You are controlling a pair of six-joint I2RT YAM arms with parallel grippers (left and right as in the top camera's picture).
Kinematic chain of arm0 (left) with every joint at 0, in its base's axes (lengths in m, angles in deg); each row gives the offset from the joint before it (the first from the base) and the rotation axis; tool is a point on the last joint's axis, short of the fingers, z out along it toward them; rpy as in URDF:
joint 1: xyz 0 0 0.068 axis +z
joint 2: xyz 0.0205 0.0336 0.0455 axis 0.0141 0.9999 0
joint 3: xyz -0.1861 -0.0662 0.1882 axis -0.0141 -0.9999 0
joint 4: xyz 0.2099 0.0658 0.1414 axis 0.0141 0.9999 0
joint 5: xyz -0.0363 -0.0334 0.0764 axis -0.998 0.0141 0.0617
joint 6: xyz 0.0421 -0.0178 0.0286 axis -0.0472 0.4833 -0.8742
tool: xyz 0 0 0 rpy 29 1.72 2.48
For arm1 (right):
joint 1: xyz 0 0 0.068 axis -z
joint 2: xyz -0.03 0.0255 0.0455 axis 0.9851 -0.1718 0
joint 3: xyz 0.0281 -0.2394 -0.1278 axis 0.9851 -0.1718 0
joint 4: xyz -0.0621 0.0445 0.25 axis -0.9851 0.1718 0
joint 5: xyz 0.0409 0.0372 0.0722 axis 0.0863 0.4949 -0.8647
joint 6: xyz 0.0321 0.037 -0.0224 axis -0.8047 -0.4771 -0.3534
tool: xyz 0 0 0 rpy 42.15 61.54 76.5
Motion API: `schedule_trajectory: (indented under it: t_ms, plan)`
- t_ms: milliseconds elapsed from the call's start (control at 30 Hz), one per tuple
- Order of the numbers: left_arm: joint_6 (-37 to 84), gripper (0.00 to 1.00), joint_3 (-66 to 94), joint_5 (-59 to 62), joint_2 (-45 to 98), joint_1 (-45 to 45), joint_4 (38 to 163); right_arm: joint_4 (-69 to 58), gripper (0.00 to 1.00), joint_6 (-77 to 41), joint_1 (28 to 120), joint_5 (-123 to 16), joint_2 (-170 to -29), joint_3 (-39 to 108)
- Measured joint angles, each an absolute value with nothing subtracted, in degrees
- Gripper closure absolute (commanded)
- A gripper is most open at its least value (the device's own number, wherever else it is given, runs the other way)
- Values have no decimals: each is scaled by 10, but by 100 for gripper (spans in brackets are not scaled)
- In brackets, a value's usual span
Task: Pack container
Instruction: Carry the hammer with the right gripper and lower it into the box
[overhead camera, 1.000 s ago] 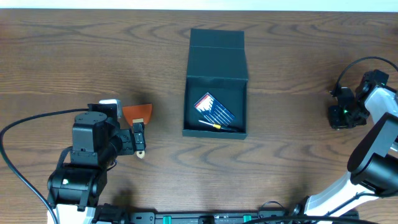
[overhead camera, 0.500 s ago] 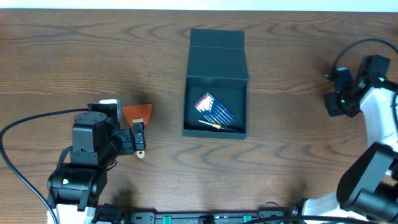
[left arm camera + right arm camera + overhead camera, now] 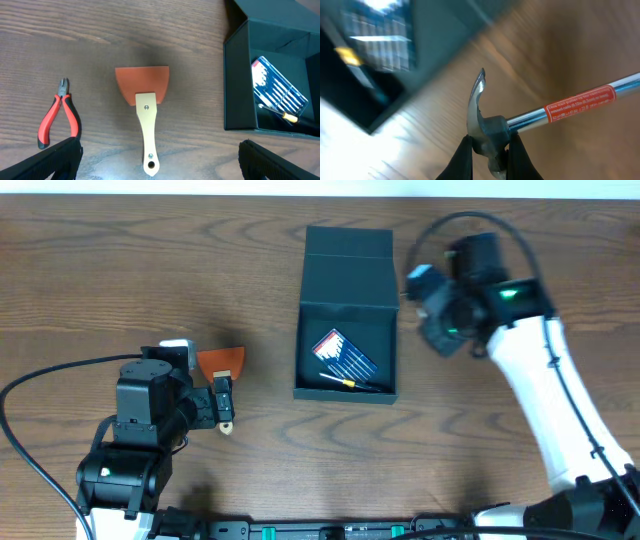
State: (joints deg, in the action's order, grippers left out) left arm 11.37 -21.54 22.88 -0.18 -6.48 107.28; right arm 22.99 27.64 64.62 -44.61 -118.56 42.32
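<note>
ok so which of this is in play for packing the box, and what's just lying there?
In play: container, open; screwdriver set and loose screwdriver inside it; hammer in the right gripper.
Lying about: scraper and pliers, on the table, untouched; probably next to pack.

The container [image 3: 345,392] is a dark teal, matte rectangular box. It sits upright and open at mid-scene, with its hinged flap lid [image 3: 349,275] laid back toward the far side.
</note>
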Motion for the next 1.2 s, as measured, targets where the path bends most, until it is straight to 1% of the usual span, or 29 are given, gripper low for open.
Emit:
schedule_trajectory:
  t_ms: [167,400,533,633,867,1200]
  plan:
    - [114,1,-215,229,-2,-65,1078,233,99,263,540,-440,-1186,425]
    - [114,1,-215,229,-2,-65,1080,248,99,238,456,-442,-1186,424]
    - [114,2,-215,229,-2,-65,1079,247,99,214,431,-442,-1193,422]
    - [114,2,-215,229,-2,-65,1080,233,99,175,418,-443,-1216,420]
    - [114,1,-215,229,-2,-65,1080,165,99,43,399,-442,-1272,415]
    - [114,1,-215,229,-2,-65,1093,102,99,-124,387,-408,-1287,415]
